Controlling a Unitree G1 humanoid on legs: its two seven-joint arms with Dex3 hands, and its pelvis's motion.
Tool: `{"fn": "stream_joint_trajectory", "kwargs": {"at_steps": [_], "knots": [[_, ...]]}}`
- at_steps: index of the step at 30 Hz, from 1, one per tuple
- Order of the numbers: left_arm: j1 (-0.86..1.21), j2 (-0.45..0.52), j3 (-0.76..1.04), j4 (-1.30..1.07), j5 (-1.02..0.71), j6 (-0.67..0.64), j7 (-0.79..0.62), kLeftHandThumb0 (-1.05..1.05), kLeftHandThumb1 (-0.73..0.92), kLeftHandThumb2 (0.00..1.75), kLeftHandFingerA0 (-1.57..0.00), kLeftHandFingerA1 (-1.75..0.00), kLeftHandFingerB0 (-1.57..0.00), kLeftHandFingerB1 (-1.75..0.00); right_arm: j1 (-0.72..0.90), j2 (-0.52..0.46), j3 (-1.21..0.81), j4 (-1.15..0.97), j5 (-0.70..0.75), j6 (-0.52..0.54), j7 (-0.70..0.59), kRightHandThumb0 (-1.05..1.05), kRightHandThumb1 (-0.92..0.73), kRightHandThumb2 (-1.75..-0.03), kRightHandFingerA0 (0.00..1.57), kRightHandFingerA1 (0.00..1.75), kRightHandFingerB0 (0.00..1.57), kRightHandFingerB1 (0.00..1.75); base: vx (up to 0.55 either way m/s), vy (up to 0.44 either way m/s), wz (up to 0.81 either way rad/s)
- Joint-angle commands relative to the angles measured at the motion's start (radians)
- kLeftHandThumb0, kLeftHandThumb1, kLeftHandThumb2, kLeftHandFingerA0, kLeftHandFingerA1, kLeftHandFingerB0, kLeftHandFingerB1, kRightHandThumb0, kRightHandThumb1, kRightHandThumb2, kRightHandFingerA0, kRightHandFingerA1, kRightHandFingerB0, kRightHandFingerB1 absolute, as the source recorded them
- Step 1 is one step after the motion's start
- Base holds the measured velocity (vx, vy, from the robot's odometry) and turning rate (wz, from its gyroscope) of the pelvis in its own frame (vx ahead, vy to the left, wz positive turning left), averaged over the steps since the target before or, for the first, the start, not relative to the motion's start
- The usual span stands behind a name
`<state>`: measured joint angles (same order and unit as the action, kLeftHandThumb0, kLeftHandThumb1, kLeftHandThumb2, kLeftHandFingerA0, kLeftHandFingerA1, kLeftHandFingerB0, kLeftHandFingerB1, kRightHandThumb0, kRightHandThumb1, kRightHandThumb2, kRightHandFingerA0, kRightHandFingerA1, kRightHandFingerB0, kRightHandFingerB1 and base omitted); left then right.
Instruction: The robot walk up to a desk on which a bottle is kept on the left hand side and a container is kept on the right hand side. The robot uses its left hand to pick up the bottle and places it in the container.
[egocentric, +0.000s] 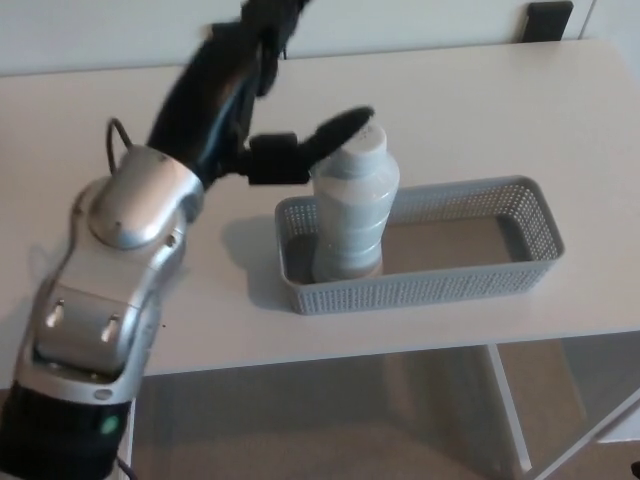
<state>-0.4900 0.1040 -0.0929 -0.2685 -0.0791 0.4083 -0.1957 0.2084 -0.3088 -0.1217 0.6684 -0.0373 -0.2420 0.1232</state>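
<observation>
Where the view looks down from the robot's head, a pale desk fills most of the field, its far edge against a white wall and its near edge crossing the lower part of the view, with floor and a desk leg showing below it. Next in size, the robot's left arm, silver at the wrist and black above, rises from the lower left corner over the left half of the desk. A grey perforated container, long and rectangular, lies toward the near right part of the desk, its long side parallel to the near edge. Inside the container's left end stands the white bottle, upright with its cap on, its base on the container floor and its upper body well above the rim. The left hand is released: its fingers point toward the far edge, away from the bottle, while the thumb reaches to just beside the cap; whether it touches cannot be told. Two small black brackets sit at the far edge.
</observation>
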Motion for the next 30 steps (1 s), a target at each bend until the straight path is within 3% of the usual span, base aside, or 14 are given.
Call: {"fn": "stream_joint_trajectory", "kwargs": {"at_steps": [1, 2, 3, 5, 10, 11, 14, 16, 17, 22, 25, 26, 27, 30], "knots": [[-0.019, 0.198, 0.418, -0.502, -0.381, 0.124, -0.075, -0.92, 0.53, 0.62, 0.00, 0.00, 0.00, -0.04, -0.013, -0.025, -0.018, 0.043, 0.017, 0.000, 0.020, -0.36, -0.57, -0.55, 0.86, 0.56, 0.63, 0.47, 0.00, 0.000, 0.00], [-0.011, 0.207, 0.439, -0.516, -0.394, 0.130, -0.072, -0.92, 0.53, 0.62, 0.00, 0.00, 0.00, -0.04, -0.012, -0.025, -0.018, 0.042, 0.017, -0.001, 0.020, -0.36, -0.57, -0.55, 0.86, 0.56, 0.63, 0.47, 0.00, 0.000, 0.00], [0.028, 0.224, 0.488, -0.532, -0.405, 0.099, -0.085, -0.85, 0.47, 0.90, 0.00, 0.00, 0.00, -0.13, -0.011, -0.028, -0.018, 0.043, 0.017, -0.005, 0.023, -0.37, -0.57, -0.56, 0.83, 0.56, 0.62, 0.47, 0.00, 0.000, 0.00], [0.142, 0.254, 0.613, -0.551, -0.414, 0.019, -0.127, -0.91, 0.52, 0.94, 0.00, 0.00, 0.00, -0.06, 0.000, -0.031, -0.016, 0.032, 0.014, 0.002, 0.024, -0.34, -0.56, -0.56, 0.81, 0.57, 0.61, 0.47, 0.00, 0.000, 0.00], [0.461, 0.253, 0.963, -0.436, -0.497, -0.115, -0.247, -0.91, 0.53, 0.94, 0.00, 0.00, 0.00, -0.10, 0.014, -0.031, -0.009, 0.023, 0.003, 0.012, 0.018, -0.34, -0.56, -0.57, 0.82, 0.56, 0.61, 0.47, 0.00, 0.000, 0.00], [0.546, 0.222, 1.027, -0.370, -0.481, -0.132, -0.244, -0.81, 0.55, 0.93, 0.00, -0.13, 0.00, -0.14, 0.008, -0.034, -0.008, 0.036, 0.001, 0.011, 0.018, -0.33, -0.56, -0.57, 0.81, 0.55, 0.61, 0.47, 0.00, 0.000, 0.00], [0.738, 0.156, 1.137, -0.123, -0.426, -0.215, -0.253, -0.75, 0.55, 0.89, 0.00, -0.14, 0.00, -0.14, -0.013, -0.042, -0.018, 0.064, 0.007, 0.019, 0.018, -0.31, -0.56, -0.56, 0.80, 0.55, 0.62, 0.48, 0.00, 0.000, 0.00], [0.770, 0.148, 1.142, -0.043, -0.395, -0.252, -0.244, -0.79, 0.54, 0.86, -0.10, -0.11, -0.09, -0.12, -0.017, -0.043, -0.021, 0.064, 0.010, 0.027, 0.016, -0.33, -0.56, -0.56, 0.81, 0.55, 0.63, 0.47, 0.00, 0.000, 0.00], [0.819, 0.133, 1.134, 0.140, -0.332, -0.335, -0.197, -0.75, 0.49, 0.83, -0.06, -0.39, -0.08, -0.18, -0.017, -0.040, -0.027, 0.054, 0.020, 0.038, 0.022, -0.33, -0.56, -0.56, 0.81, 0.57, 0.61, 0.48, 0.00, 0.000, 0.00], [0.856, 0.156, 1.103, 0.496, -0.281, -0.403, -0.141, -0.67, 0.47, 0.83, -0.02, -0.47, -0.04, -0.23, -0.004, -0.036, -0.024, 0.051, 0.018, 0.031, 0.022, -0.33, -0.57, -0.57, 0.79, 0.55, 0.60, 0.47, 0.00, 0.000, 0.00], [0.872, 0.199, 1.019, 0.894, -0.227, -0.513, -0.105, -0.68, 0.54, 0.89, -0.03, -0.47, -0.02, -0.24, -0.009, -0.037, -0.028, 0.064, 0.020, 0.034, 0.019, -0.32, -0.55, -0.56, 0.80, 0.55, 0.61, 0.47, 0.00, 0.000, 0.00], [0.869, 0.208, 1.006, 0.956, -0.219, -0.530, -0.091, -0.64, 0.75, 0.66, -0.09, -0.52, -0.09, -0.19, -0.009, -0.036, -0.029, 0.062, 0.021, 0.033, 0.018, -0.31, -0.56, -0.56, 0.79, 0.56, 0.61, 0.48, 0.00, 0.000, 0.00], [0.868, 0.213, 0.984, 1.044, -0.203, -0.525, -0.047, -0.67, 0.61, 0.95, -0.02, -0.49, -0.07, -0.32, -0.013, -0.037, -0.026, 0.057, 0.016, 0.040, 0.014, -0.34, -0.56, -0.56, 0.78, 0.54, 0.61, 0.47, 0.00, 0.000, 0.00], [0.866, 0.231, 0.915, 1.191, -0.144, -0.516, 0.061, -0.83, 0.68, 0.99, -0.02, -0.54, -0.07, -0.34, -0.021, -0.040, -0.027, 0.050, 0.017, 0.054, 0.017, -0.34, -0.56, -0.56, 0.78, 0.54, 0.61, 0.47, 0.00, 0.000, 0.00]]}}
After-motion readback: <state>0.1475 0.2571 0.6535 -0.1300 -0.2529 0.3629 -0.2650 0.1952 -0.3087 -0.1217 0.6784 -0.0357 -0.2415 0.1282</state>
